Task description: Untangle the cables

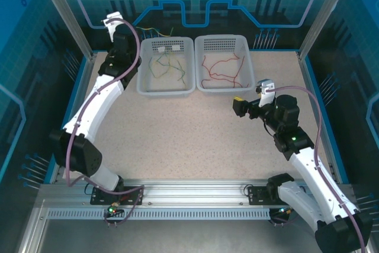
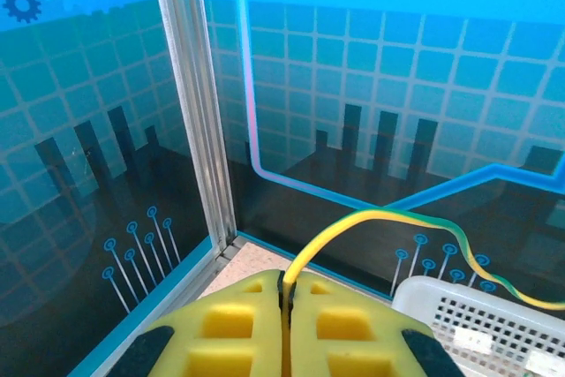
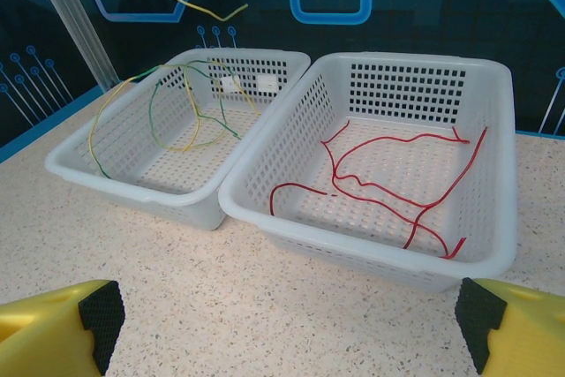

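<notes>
left end effector is clamped tight on a yellow-green cable lifted behind the left basket, right end effector is held spread wide with nothing gripped, red cables are laid in the right basket

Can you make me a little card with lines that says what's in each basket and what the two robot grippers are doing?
basket one: left white plastic mesh basket, holding thin yellow and green cables
basket two: right white plastic mesh basket, holding thin red cables
left arm: left gripper shut on one yellow-green cable, lifted near the back left corner
right arm: right gripper open, empty, over the speckled beige tabletop, facing both baskets
tangle: cables in each basket cross one another
</notes>
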